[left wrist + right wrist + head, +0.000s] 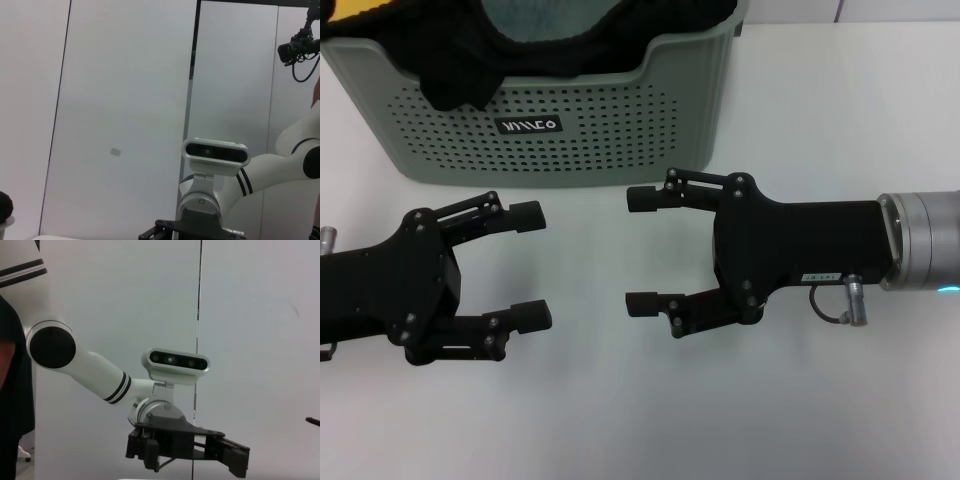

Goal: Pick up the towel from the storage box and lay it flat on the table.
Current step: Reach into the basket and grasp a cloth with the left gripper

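The storage box [550,140], a sage-green perforated basket, stands at the far side of the white table [650,420]. Only a small yellow patch of the towel [348,12] shows at the box's far left corner. A black cloth [470,60] drapes over the dipped front rim and a teal-grey cloth [555,18] lies behind it. My left gripper [530,265] is open just in front of the box, empty. My right gripper [640,250] faces it, also open and empty. About a hand's width separates their fingertips.
Bare tabletop stretches in front of and between both arms. The right wrist view looks across at the left arm and its wrist camera [175,362]. The left wrist view looks across at the right arm's wrist camera [215,152] against a white wall.
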Controlling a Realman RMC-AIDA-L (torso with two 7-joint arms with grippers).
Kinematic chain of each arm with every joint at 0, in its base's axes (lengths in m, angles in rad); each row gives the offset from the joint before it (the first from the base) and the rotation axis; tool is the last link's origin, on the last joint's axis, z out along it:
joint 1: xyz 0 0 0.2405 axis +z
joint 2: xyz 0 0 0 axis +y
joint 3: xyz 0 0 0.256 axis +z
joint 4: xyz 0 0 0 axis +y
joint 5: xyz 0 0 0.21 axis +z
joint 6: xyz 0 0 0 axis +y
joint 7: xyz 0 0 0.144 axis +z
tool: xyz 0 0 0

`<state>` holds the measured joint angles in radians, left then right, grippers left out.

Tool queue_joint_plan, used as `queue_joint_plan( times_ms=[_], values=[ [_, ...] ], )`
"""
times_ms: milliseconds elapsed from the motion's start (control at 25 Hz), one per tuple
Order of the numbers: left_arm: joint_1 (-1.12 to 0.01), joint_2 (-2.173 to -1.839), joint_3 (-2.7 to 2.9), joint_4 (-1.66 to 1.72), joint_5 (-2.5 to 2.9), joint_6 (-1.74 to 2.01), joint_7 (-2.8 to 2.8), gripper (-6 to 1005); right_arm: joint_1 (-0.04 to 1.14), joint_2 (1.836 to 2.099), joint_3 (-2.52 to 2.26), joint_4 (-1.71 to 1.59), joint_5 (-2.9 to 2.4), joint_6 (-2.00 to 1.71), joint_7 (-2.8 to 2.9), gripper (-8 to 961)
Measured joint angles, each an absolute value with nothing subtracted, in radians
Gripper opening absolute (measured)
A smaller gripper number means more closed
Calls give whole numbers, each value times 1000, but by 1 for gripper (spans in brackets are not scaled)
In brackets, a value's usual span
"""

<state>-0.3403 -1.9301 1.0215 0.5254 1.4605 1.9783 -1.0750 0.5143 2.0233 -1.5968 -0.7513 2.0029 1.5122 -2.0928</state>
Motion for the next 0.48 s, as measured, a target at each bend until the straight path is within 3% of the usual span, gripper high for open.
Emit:
queue_joint_plan(
  times_ms=[480],
  values=[
    [-364, -1923, 1020, 527, 1475, 1954, -1074, 880, 513, 2028, -1612, -750, 1992, 1513, -2101, 885]
  ],
)
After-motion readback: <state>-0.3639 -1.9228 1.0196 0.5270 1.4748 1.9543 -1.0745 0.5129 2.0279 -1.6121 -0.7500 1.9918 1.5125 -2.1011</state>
